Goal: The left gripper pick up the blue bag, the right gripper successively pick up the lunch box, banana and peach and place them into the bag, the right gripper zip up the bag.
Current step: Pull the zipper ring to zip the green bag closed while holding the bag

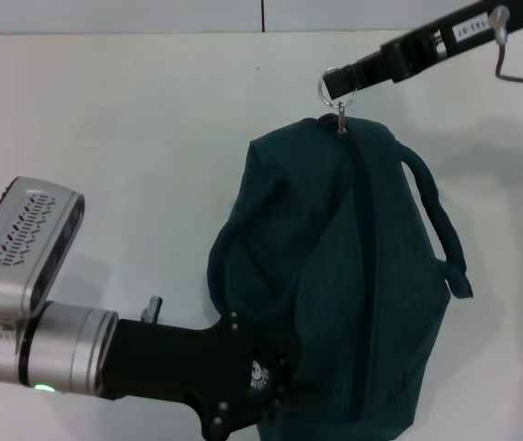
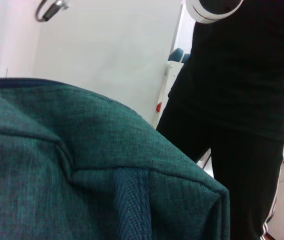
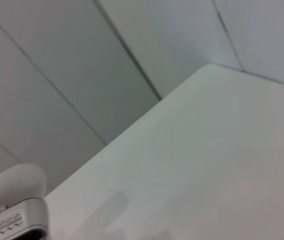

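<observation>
Spanning the whole head view, white table [image 1: 105,119], bare surface showing around everything else. Sitting on it right of centre, blue bag [image 1: 353,276], dark teal fabric, bulging, lying with its far end toward the back of the table; zipper line [image 1: 364,276] running lengthwise down the middle and looking closed along its visible length, so contents hidden, cannot tell what is inside. Lunch box, banana and peach not seen anywhere on the table. Curving off the bag's right side, carry strap [image 1: 440,225], loose, end hanging near the bag's edge; second strap loop on the left side, by the left arm. Reaching in from the lower left, left gripper [image 1: 247,386], black body pressed against the near left corner of the bag, fingertips buried under fabric, nearly closed and gripping the cloth; left wrist view filled with teal cloth [image 2: 82,165] up close, strap seam in the middle, a person in black [image 2: 241,100] standing behind. Coming in from the upper right, right gripper [image 1: 342,84], slim black fingers pinched together on the metal ring [image 1: 330,87] of the zipper pull [image 1: 341,119] at the bag's far end. Showing table, wall and a piece of an arm in the lower left corner, right wrist view.
</observation>
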Action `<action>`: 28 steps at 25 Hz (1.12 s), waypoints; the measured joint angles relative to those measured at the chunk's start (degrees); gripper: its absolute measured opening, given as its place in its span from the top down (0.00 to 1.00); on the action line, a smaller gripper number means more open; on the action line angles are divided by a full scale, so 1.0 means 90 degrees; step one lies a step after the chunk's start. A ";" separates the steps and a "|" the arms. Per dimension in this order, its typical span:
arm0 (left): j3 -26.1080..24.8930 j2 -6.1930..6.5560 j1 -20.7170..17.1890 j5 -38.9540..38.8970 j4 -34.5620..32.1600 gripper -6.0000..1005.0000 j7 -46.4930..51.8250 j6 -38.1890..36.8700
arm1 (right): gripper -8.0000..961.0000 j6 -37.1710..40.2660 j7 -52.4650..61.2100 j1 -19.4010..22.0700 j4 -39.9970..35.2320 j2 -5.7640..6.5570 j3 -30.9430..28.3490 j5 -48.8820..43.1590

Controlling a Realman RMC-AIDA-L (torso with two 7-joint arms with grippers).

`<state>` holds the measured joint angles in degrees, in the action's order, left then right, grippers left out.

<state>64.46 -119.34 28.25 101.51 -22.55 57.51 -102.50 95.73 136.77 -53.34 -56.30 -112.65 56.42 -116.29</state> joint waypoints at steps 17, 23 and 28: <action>-0.1102 -0.0007 -0.0384 -0.0055 0.0030 0.91 0.0026 0.0135 | 0.97 -0.0310 -0.0651 0.1479 -0.1088 -0.0264 -0.0059 0.0810; -0.1592 0.0001 -0.0541 -0.0061 -0.0011 0.84 0.0251 0.0280 | 0.97 -0.0282 -0.0883 0.1904 -0.1214 -0.0289 -0.0066 0.1345; -0.1780 0.0088 -0.0706 -0.0062 -0.0406 0.76 0.0677 0.0287 | 0.97 -0.0291 -0.1055 0.2032 -0.1153 -0.0298 -0.0068 0.1707</action>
<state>48.44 -118.55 21.89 100.96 -26.20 63.60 -99.92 93.11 127.27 -35.06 -66.68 -115.33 55.81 -100.92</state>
